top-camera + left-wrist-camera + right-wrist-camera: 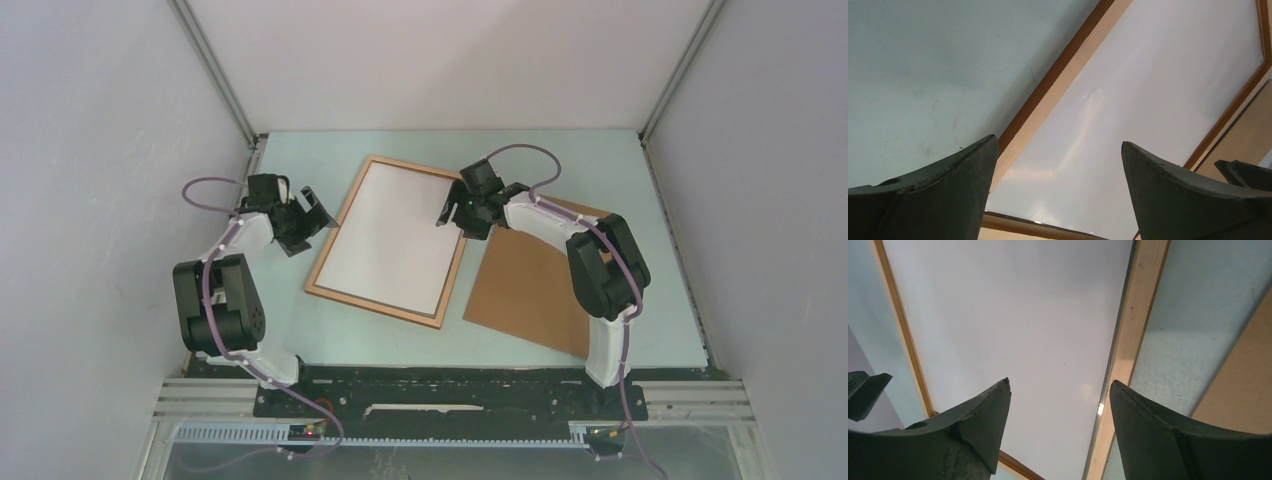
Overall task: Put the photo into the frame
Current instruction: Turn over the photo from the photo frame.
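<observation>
The frame (pixel 372 308) is a thin light-brown wooden rectangle lying flat mid-table. A plain white sheet (pixel 392 238) fills it; no printed picture shows, so I cannot tell whether this is the photo face down. My left gripper (pixel 318 212) is open and empty over the frame's left edge. My right gripper (pixel 452 210) is open and empty over its far right corner. The left wrist view shows the rim (pixel 1048 107) and white sheet (pixel 1128 100) between open fingers (pixel 1059 139). The right wrist view shows the rim (pixel 1128 340) and sheet (pixel 1013 315) below open fingers (pixel 1060 380).
A plain brown backing board (pixel 530 285) lies flat right of the frame, partly under the right arm; it also shows in the wrist views (pixel 1248 135) (pixel 1243 385). Pale green table (pixel 300 330), grey walls at the left, back and right.
</observation>
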Controlling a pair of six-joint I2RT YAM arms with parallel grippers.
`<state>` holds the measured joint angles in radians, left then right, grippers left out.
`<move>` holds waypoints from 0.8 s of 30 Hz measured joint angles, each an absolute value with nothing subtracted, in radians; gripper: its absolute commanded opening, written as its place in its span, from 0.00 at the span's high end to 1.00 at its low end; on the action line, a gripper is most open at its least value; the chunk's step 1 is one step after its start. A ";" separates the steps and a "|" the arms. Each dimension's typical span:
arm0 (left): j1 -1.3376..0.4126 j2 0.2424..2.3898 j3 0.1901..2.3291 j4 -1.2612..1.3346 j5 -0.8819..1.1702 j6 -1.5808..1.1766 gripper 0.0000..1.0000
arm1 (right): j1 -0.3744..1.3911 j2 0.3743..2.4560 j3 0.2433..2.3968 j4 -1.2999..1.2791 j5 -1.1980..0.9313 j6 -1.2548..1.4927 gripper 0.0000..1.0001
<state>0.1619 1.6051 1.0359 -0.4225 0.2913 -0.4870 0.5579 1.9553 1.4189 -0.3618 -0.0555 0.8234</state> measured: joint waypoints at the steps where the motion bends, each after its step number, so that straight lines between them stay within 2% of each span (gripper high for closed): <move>1: 0.160 1.602 1.036 -0.424 0.289 -0.485 0.00 | 0.558 1.955 1.429 -0.384 -0.051 0.812 0.19; 5: 0.139 1.578 1.036 -0.430 0.265 -0.469 0.00 | 0.558 1.955 1.461 -0.457 -0.036 0.765 0.18; 9: 0.098 1.538 1.036 -0.432 0.242 -0.451 0.00 | 0.558 1.939 1.454 -0.514 -0.007 0.691 0.12; 12: 0.052 1.494 1.036 -0.430 0.230 -0.435 0.00 | 0.553 1.861 1.396 -0.548 0.002 0.619 0.10; 18: -0.085 1.410 1.036 -0.418 0.204 -0.415 0.00 | 0.511 1.680 1.318 -0.591 -0.167 0.507 0.14; 24: -0.191 1.380 1.036 -0.430 0.217 -0.411 0.00 | 0.588 1.667 1.224 -0.487 -0.345 0.593 0.27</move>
<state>-0.1913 1.3800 1.0355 -0.4297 0.2173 -0.4107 0.5880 1.6672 1.2240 -0.4873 -0.3447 0.5930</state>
